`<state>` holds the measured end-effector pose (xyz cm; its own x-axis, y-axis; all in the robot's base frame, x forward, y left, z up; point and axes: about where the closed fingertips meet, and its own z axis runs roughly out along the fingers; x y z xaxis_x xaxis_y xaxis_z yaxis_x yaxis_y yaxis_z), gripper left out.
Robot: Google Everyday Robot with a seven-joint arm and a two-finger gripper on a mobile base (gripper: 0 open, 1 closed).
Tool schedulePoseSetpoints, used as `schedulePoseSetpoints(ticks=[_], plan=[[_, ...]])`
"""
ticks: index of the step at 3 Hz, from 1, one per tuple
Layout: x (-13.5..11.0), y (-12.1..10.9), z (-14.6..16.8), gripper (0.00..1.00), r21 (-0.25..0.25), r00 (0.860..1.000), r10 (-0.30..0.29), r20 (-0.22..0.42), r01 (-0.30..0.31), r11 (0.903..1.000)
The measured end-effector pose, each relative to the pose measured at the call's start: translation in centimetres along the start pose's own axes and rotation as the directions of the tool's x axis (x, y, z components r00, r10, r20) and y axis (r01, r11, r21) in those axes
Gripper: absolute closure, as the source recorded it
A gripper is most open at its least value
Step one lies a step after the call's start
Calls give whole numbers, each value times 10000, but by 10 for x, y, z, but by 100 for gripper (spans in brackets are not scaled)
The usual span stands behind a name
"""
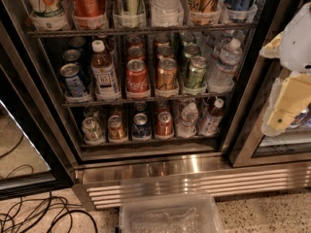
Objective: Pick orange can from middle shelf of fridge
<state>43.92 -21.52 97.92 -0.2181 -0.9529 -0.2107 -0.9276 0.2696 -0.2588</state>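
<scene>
The fridge (146, 166) stands open in front of me. The orange can (166, 75) stands upright at the front of the middle shelf (146, 100), with more orange cans in a row behind it. A red Coca-Cola can (137, 75) is on its left and a green can (196, 73) on its right. My gripper (285, 106) is at the right edge of the view, outside the fridge, in front of the right door frame and well to the right of the orange can. It holds nothing that I can see.
On the middle shelf there is also a blue can (74, 79), a brown bottle (103, 72) and a water bottle (224, 66). The open glass door (22, 149) is at the left. Cables (34, 215) lie on the floor. A clear plastic bin (167, 217) sits below the steel base (204, 181).
</scene>
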Motion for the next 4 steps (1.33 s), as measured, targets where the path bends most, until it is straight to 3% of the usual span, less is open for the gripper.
schedulePoseSetpoints(ticks=[2, 3, 4], plan=[[-4, -1, 2, 0, 34, 9998, 56, 181, -57, 10000], [-19, -5, 21, 0, -9, 9923, 570, 1097, -573, 9984], [-46, 4, 72, 0, -842, 9396, 2102, 2702, -1944, 9773]])
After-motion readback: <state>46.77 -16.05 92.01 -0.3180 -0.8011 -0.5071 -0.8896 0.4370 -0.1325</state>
